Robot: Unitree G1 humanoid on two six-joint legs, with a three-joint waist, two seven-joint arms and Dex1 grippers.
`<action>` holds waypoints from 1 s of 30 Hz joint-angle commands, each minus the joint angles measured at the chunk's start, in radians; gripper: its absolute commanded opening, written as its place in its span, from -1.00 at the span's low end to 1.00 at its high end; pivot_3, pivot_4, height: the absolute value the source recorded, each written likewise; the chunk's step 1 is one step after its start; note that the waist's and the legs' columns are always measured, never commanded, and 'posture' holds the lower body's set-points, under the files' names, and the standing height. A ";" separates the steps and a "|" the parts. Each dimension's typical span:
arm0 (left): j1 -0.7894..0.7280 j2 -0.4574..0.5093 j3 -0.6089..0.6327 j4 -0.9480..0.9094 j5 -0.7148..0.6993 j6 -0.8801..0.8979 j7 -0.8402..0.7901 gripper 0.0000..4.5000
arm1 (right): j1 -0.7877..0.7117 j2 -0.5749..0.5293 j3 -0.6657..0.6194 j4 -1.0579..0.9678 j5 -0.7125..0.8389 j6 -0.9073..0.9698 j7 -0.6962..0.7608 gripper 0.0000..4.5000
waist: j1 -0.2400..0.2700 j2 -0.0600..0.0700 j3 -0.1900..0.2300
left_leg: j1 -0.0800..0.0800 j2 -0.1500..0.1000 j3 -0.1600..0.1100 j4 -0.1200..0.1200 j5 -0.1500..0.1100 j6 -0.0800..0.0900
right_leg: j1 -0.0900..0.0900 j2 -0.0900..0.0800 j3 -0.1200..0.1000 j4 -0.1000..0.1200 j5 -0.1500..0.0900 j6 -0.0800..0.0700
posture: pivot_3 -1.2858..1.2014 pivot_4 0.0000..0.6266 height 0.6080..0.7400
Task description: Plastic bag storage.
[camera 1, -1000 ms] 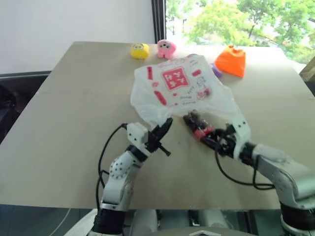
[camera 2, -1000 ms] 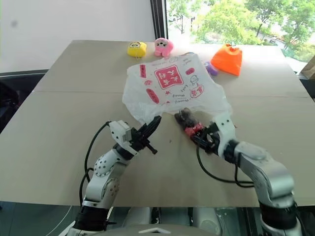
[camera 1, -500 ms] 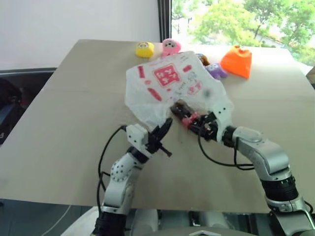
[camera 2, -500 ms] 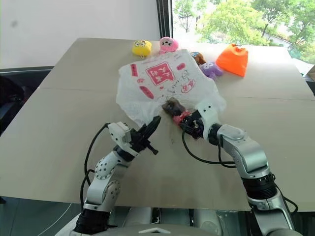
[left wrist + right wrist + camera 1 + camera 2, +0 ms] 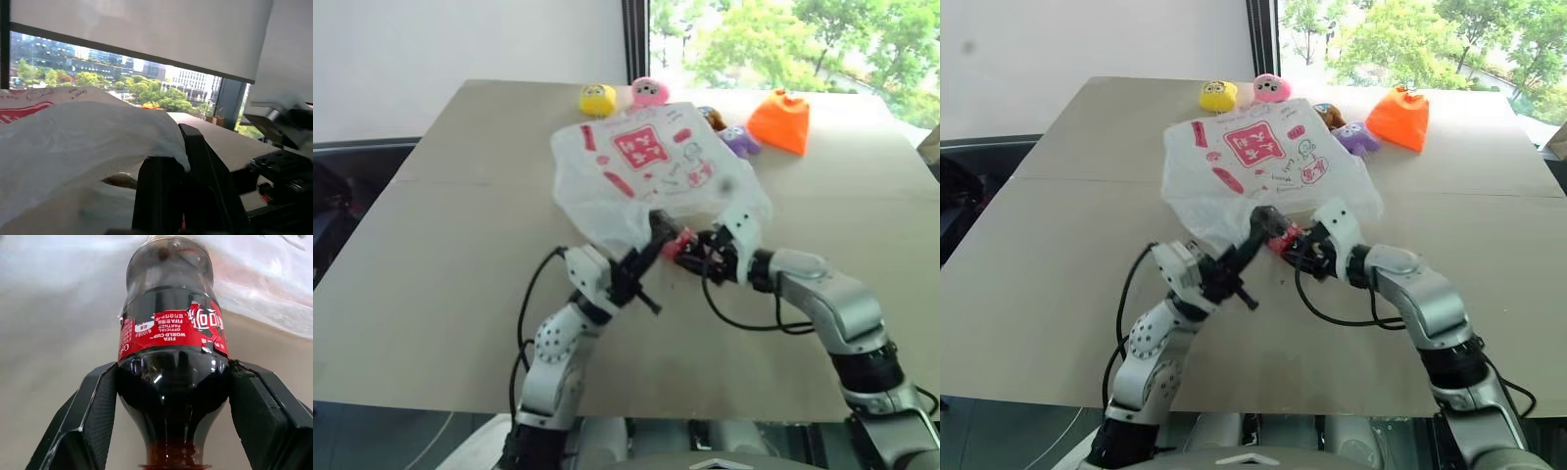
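Bright daylight enters through the window (image 5: 783,44) at the far edge of the counter (image 5: 440,245), washing out the trees beyond. The counter top is evenly lit, with soft, faint shadows. The plastic bag (image 5: 646,171) looks slightly blurred. In the right wrist view, glare glints on the cola bottle (image 5: 171,357), and the background is unfocused.

plastic bag (image 5: 641,176): thin crinkly translucent plastic | bottle (image 5: 171,347): glossy plastic | table (image 5: 440,245): matt

The cola bottle's (image 5: 171,352) neck end is outside the plastic bag (image 5: 646,166).
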State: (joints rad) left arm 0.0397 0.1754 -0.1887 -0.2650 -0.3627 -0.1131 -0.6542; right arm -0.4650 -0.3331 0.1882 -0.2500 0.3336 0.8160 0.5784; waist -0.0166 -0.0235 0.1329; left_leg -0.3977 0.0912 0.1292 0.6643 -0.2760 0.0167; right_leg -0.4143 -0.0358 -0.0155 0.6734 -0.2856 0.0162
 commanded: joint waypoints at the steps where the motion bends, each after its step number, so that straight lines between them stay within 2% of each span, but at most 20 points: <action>1: 0.022 0.009 -0.006 -0.050 -0.047 0.006 -0.031 -1.00 | -0.114 0.089 -0.050 0.102 -0.029 -0.113 -0.085 0.26 | 0.001 0.000 0.000 | 0.000 0.000 0.000 0.001 0.000 0.000 | 0.000 0.000 0.000 0.001 0.000 0.000 | 0.03 -0.52 1.00; 6: 0.042 0.032 0.006 -0.055 -0.051 -0.001 -0.041 -1.00 | -0.265 0.228 -0.154 0.393 -0.086 -0.326 -0.269 0.26 | 0.002 0.001 0.001 | 0.000 0.000 0.001 0.004 0.000 0.000 | -0.001 0.000 0.000 0.005 0.000 0.000 | 0.03 -0.52 1.00; 11: 0.051 0.034 0.027 -0.055 -0.050 0.007 -0.019 -1.00 | -0.374 0.279 -0.270 0.615 -0.104 -0.496 -0.424 0.26 | 0.004 0.003 0.002 | -0.002 0.000 0.003 0.004 0.000 0.000 | -0.001 -0.002 -0.001 0.004 0.000 0.000 | 0.03 -0.52 1.00; 13: 0.057 0.037 0.029 -0.057 -0.055 0.015 -0.019 -1.00 | -0.390 0.288 -0.292 0.648 -0.101 -0.522 -0.442 0.74 | 0.002 0.003 0.002 | -0.002 0.000 0.004 0.003 0.000 0.000 | -0.001 -0.002 -0.001 0.004 0.000 0.000 | 0.03 -0.52 1.00; 14: 0.060 0.038 0.028 -0.058 -0.056 0.021 -0.019 -1.00 | -0.393 0.293 -0.295 0.653 -0.099 -0.533 -0.439 0.92 | 0.001 0.004 0.003 | -0.002 0.000 0.004 0.003 0.000 0.000 | -0.001 -0.002 -0.001 0.004 0.000 0.000 | 0.03 -0.52 1.00; 15: 0.062 0.039 0.028 -0.059 -0.055 0.024 -0.018 -1.00 | -0.391 0.300 -0.292 0.648 -0.094 -0.534 -0.427 0.97 | -0.001 0.005 0.003 | -0.001 0.000 0.004 0.002 0.000 0.000 | -0.001 -0.002 -0.001 0.004 0.000 0.000 | 0.03 -0.52 1.00; 22: 0.037 0.014 0.066 -0.051 -0.072 0.046 0.026 -1.00 | -0.286 0.288 -0.219 0.519 -0.091 -0.431 -0.327 0.97 | -0.012 0.006 0.003 | 0.000 0.001 0.002 0.002 0.000 0.000 | -0.001 -0.001 0.001 0.005 0.000 0.000 | 0.03 -0.52 1.00; 30: -0.012 -0.017 0.139 -0.043 -0.121 0.082 0.087 -1.00 | -0.233 0.142 -0.193 0.429 -0.173 -0.439 -0.288 0.97 | -0.011 0.006 0.003 | -0.001 0.000 0.001 0.003 0.000 0.000 | -0.001 -0.003 0.001 0.005 0.000 0.000 | 0.03 -0.52 1.00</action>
State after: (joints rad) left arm 0.0432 0.1662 -0.0687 -0.2853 -0.4621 -0.0332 -0.5838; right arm -0.6866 -0.1653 0.0046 0.2428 0.1767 0.4044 0.2814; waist -0.0273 -0.0175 0.1364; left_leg -0.3981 0.0909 0.1303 0.6674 -0.2759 0.0164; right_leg -0.4149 -0.0384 -0.0141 0.6786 -0.2855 0.0164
